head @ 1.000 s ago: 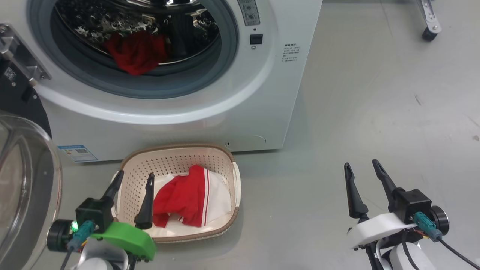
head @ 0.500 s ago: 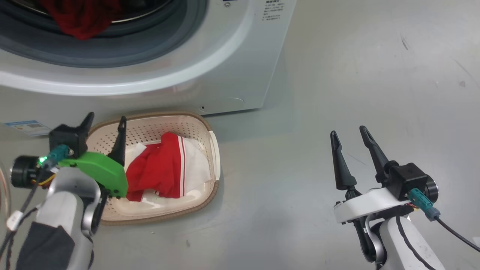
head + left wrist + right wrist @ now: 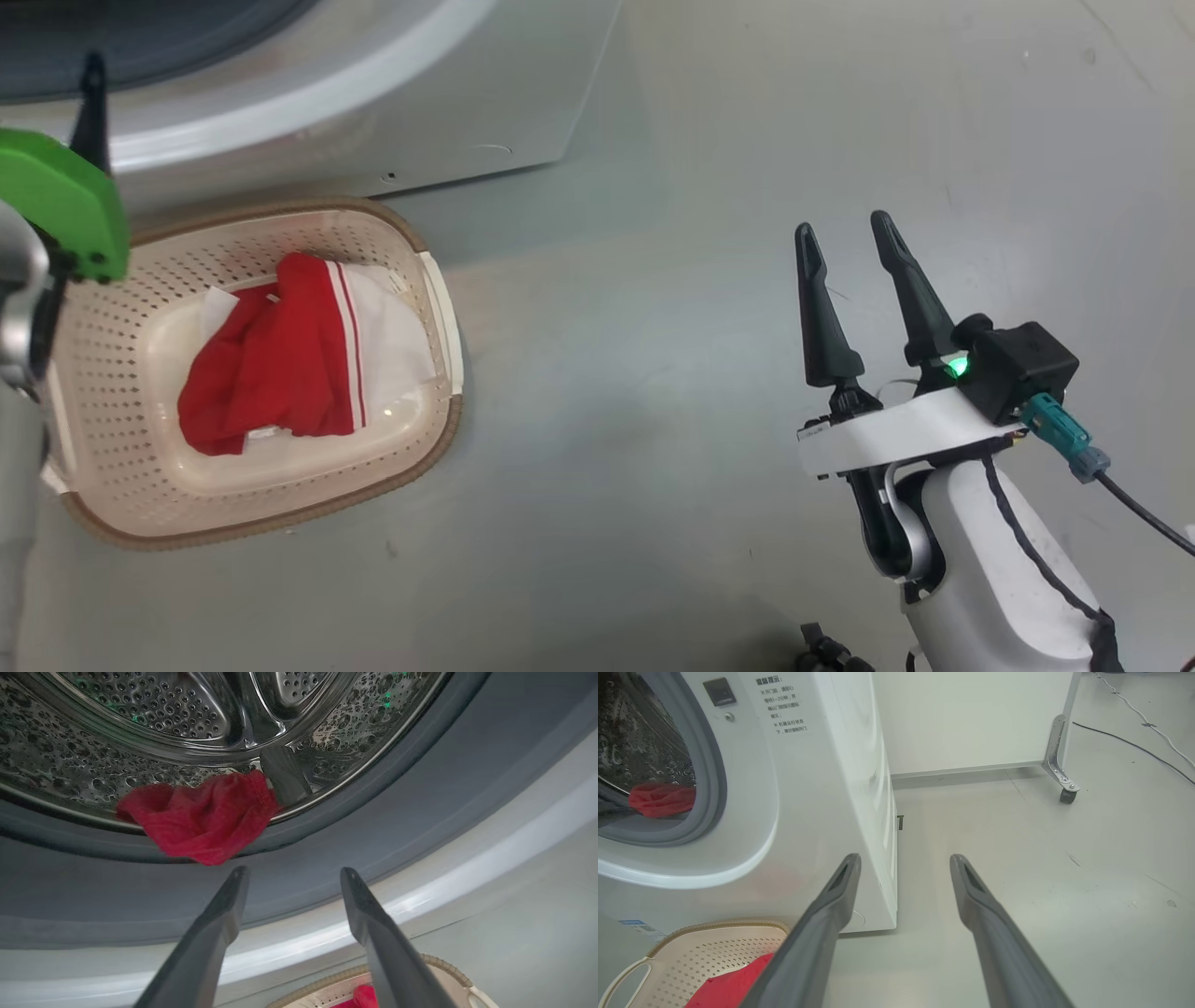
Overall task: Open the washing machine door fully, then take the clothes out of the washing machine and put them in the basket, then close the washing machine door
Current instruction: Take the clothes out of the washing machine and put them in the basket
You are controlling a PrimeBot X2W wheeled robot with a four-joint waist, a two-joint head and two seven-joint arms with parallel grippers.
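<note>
The white washing machine [image 3: 822, 788] stands with its grey-rimmed drum mouth uncovered; its door is out of view. One red piece of the clothes [image 3: 201, 814] hangs over the drum's lower lip, also seen as the clothes [image 3: 661, 799]. My left gripper [image 3: 290, 872] is open and empty, pointing at the grey seal just below and right of that piece. Another red-and-white garment [image 3: 271, 373] lies in the cream basket [image 3: 439, 439] on the floor before the machine. My right gripper [image 3: 842, 224] hangs open and empty over bare floor, well to the right of the basket.
Grey floor stretches to the right of the machine. A white panel on a castor leg [image 3: 1059, 765] stands behind, and cables [image 3: 1134, 742] run across the floor at the far right. The left arm's green wrist cover [image 3: 56, 201] hangs above the basket's left end.
The head camera has swung down and right, so the whole scene shifted up and left. My left arm has moved from over the basket toward the drum mouth. Both grippers stayed open.
</note>
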